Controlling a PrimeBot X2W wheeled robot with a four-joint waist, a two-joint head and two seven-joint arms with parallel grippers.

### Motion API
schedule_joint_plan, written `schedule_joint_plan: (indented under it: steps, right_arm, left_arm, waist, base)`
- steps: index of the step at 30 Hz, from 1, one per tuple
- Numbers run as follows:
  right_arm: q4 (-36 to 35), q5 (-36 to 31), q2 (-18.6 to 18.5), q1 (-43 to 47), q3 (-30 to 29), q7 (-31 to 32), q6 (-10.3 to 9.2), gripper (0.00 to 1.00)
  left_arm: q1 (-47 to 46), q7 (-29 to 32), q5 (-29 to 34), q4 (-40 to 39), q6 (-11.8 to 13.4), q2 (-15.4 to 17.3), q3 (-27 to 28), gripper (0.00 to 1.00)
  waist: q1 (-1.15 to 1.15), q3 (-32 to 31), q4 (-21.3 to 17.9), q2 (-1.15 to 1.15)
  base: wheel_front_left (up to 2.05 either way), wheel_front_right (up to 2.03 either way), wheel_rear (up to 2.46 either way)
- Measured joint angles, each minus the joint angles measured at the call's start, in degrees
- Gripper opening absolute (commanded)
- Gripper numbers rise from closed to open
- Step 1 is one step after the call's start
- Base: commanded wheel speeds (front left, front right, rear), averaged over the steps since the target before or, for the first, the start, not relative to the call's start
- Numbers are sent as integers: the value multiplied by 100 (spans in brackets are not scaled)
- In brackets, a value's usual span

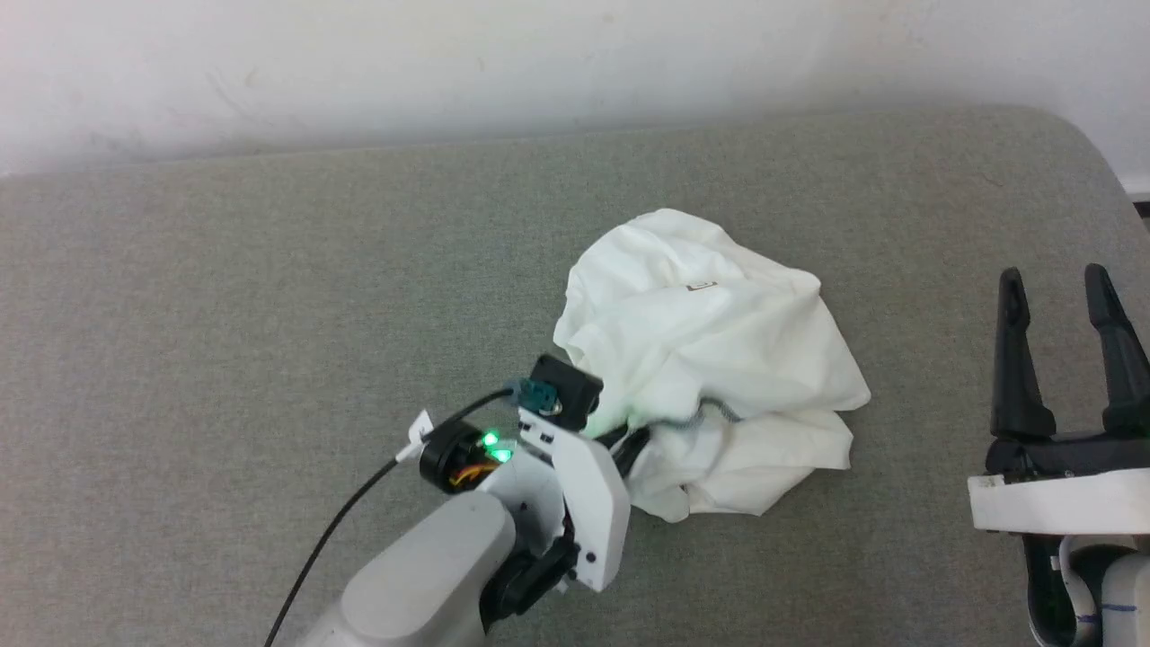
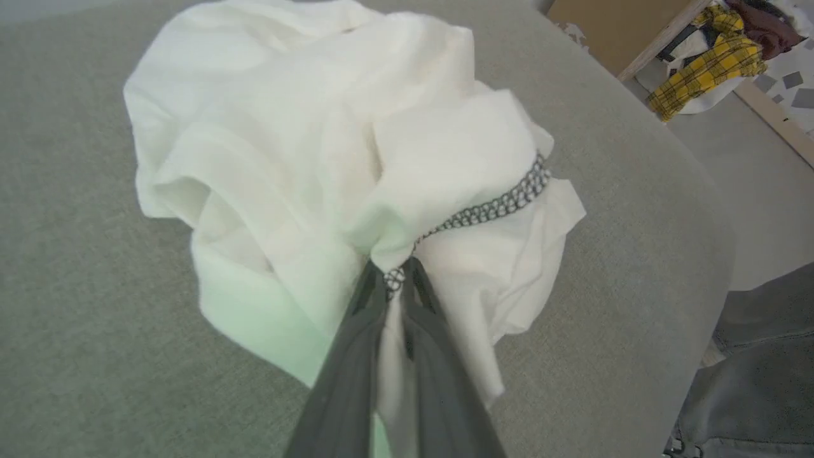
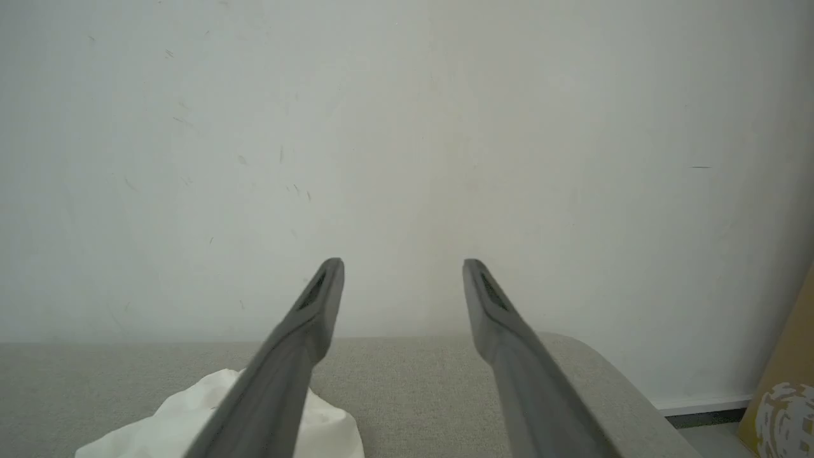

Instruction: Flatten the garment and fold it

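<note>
The garment (image 1: pixel 710 359) is a white shirt lying crumpled in a heap on the grey table (image 1: pixel 225 314), right of centre, with a small brown-outlined patch (image 1: pixel 701 287) on top. My left gripper (image 2: pixel 394 273) is shut on the garment (image 2: pixel 305 159) at its near edge, pinching the grey-black zigzag seam (image 2: pixel 489 210). In the head view the left gripper (image 1: pixel 633 440) has its fingertips buried in the cloth. My right gripper (image 1: pixel 1056 279) stands open at the far right, apart from the heap, with nothing between its fingers (image 3: pixel 318 305). A corner of the garment (image 3: pixel 191 420) shows low in the right wrist view.
A pale wall (image 1: pixel 539 63) runs behind the table. The table's rounded corner (image 1: pixel 1078 144) is at the far right. Beyond the table edge in the left wrist view lie a pile of yellow plaid clothes (image 2: pixel 706 70), a brown board (image 2: pixel 604 25) and grey denim (image 2: pixel 757 375).
</note>
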Motion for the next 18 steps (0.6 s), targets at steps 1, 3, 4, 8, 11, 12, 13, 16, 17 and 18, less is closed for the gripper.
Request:
schedule_joint_plan:
  steps: [1, 3, 4, 8, 11, 12, 13, 16, 17, 18]
  right_arm:
    - [27, 0, 1, -26, 13, 0, 0, 100]
    - [76, -1, 2, -70, 32, -9, 0, 100]
    - [90, -1, 2, -83, 32, -9, 0, 100]
    - [114, -4, 1, -81, -12, -9, 0, 100]
    - [120, -16, 2, -81, -18, -5, 0, 100]
    - [118, -18, 3, -80, -11, 2, 0, 100]
    - [119, -18, 3, -80, -12, 5, 0, 100]
    - [127, -18, 1, -69, -41, 8, 0, 100]
    - [129, -18, 1, -58, -49, 8, 0, 100]
    - [132, -12, 1, -37, -54, 8, 0, 100]
  left_arm:
    - [16, -8, 18, 167, -13, -13, -62, 0]
    - [40, -148, 5, 435, -32, -86, -46, 0]
    - [38, -245, 13, 520, -36, -127, -48, 0]
    - [23, -648, -53, 622, -102, -301, 101, 100]
    - [1, -894, -156, 423, -144, -290, 309, 100]
    - [2, -985, -215, 270, -145, -259, 409, 100]
    - [7, -1069, -286, 92, -143, -215, 526, 100]
    - [98, -1382, -397, -599, -3, 40, 894, 100]
    - [173, -1505, -393, -827, 116, 170, 1043, 100]
    - [281, -1673, -363, -1073, 272, 321, 1180, 100]
  waist:
    - [0, 32, -11, 0]
    - [0, 83, -22, 0]
    - [0, 99, -20, 0]
    - [0, 102, 62, 0]
    - [0, 49, 146, 0]
    - [0, 22, 165, 0]
    - [0, -5, 183, 0]
    - [-1, -88, 238, 0]
    - [0, -114, 258, 0]
    - [0, -139, 278, 0]
  base:
    - [0, 0, 0]
    - [0, 0, 0]
    - [0, 0, 0]
    - [0, 0, 0]
    - [0, 0, 0]
    - [0, 0, 0]
    - [0, 0, 0]
    - [0, 0, 0]
    - [0, 0, 0]
    - [0, 0, 0]
